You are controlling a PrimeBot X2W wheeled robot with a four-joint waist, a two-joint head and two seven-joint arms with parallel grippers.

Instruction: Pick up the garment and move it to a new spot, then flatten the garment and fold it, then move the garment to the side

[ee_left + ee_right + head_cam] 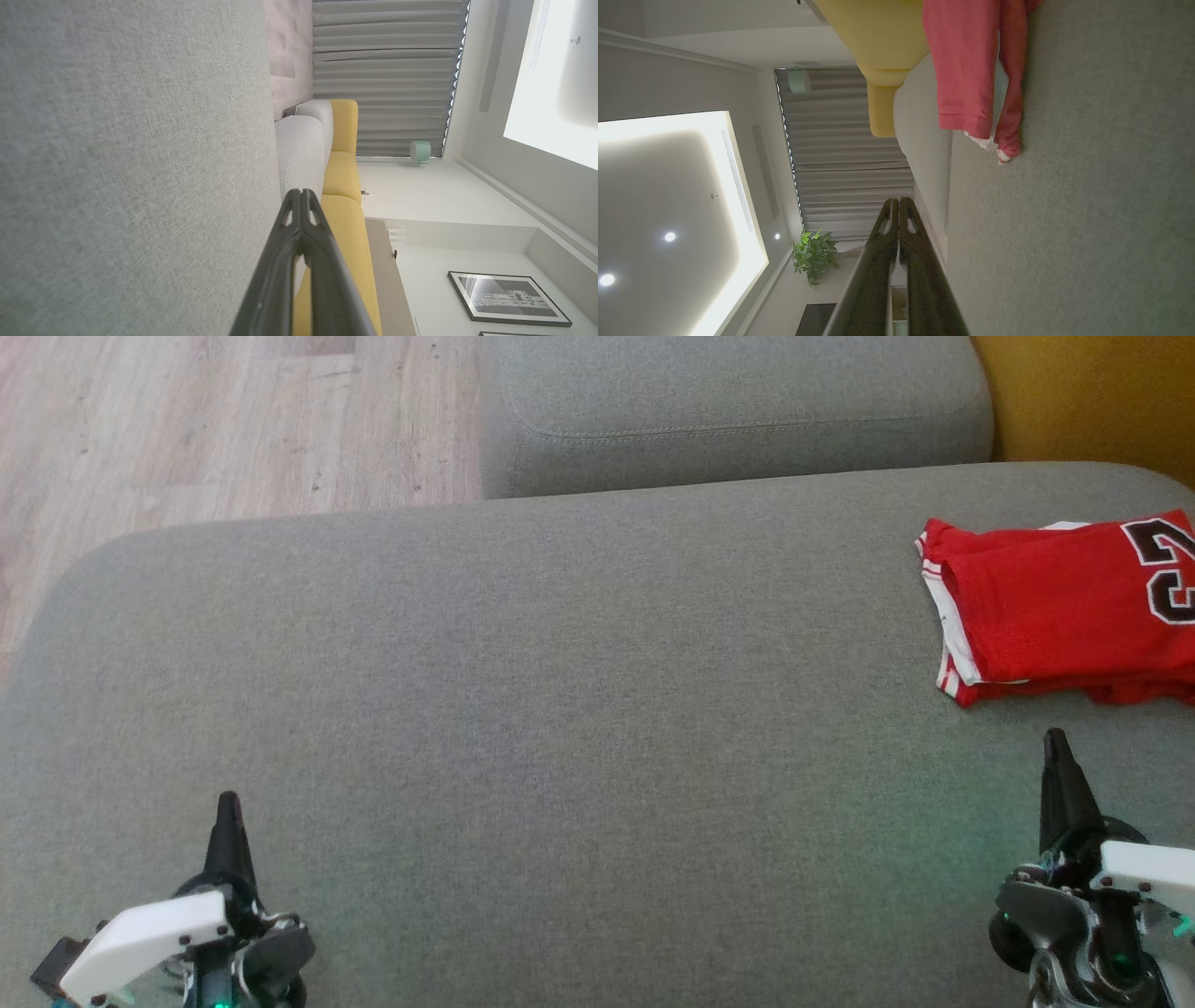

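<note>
The garment, a red jersey with white trim and a dark number, lies folded flat at the far right of the grey cushion; its right part runs off the head view. In the right wrist view the garment lies ahead of the fingertips. My right gripper is shut and empty, hovering just below the jersey's near edge, apart from it. At the lower left of the head view my left gripper is shut and empty, far from the jersey. Both wrist views show closed fingers: left gripper, right gripper.
A second grey cushion sits behind the big one. Wooden floor lies at the upper left, and a yellow seat at the upper right. Curtains and a framed picture are in the room beyond.
</note>
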